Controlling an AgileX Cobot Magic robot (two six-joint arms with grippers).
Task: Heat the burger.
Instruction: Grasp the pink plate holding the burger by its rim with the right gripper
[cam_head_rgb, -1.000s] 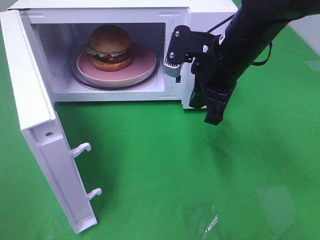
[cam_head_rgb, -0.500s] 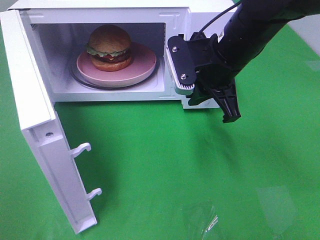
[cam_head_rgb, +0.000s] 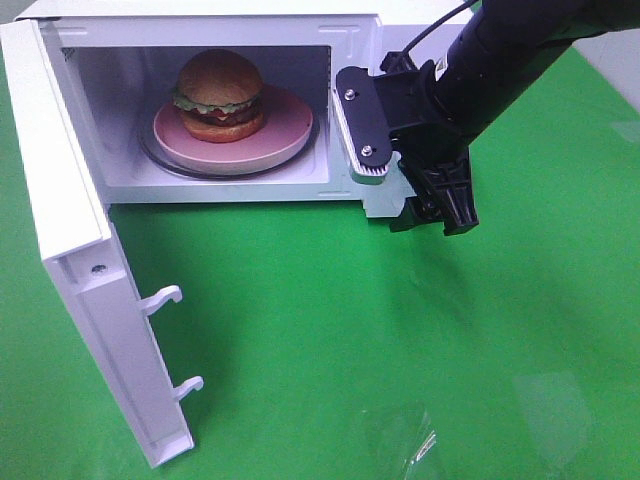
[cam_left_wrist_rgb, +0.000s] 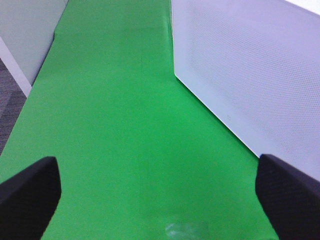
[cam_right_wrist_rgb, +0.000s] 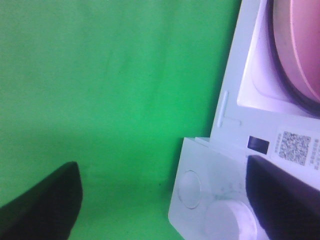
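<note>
The burger (cam_head_rgb: 220, 95) sits on a pink plate (cam_head_rgb: 290, 125) inside the open white microwave (cam_head_rgb: 200, 25), on its glass turntable. My right gripper (cam_head_rgb: 432, 220) hangs open just in front of the microwave's control panel, to the right of the cavity and apart from the burger. In the right wrist view the right gripper (cam_right_wrist_rgb: 165, 200) shows two dark fingers wide apart, holding nothing, with the panel's knobs (cam_right_wrist_rgb: 187, 189) and the plate's rim (cam_right_wrist_rgb: 295, 55) nearby. The left gripper (cam_left_wrist_rgb: 160, 197) is open over bare green cloth, beside the microwave's open door.
The microwave door (cam_head_rgb: 90, 300) stands swung out toward the front left, its two latch hooks (cam_head_rgb: 165, 298) pointing right. Green cloth (cam_head_rgb: 350, 340) covers the table in front. A faint shiny patch (cam_head_rgb: 400, 440) lies near the front edge.
The right gripper went from shut to wide open. Its wrist turned and shifted slightly, staying in front of the control panel. Burger, plate and door have not moved.
</note>
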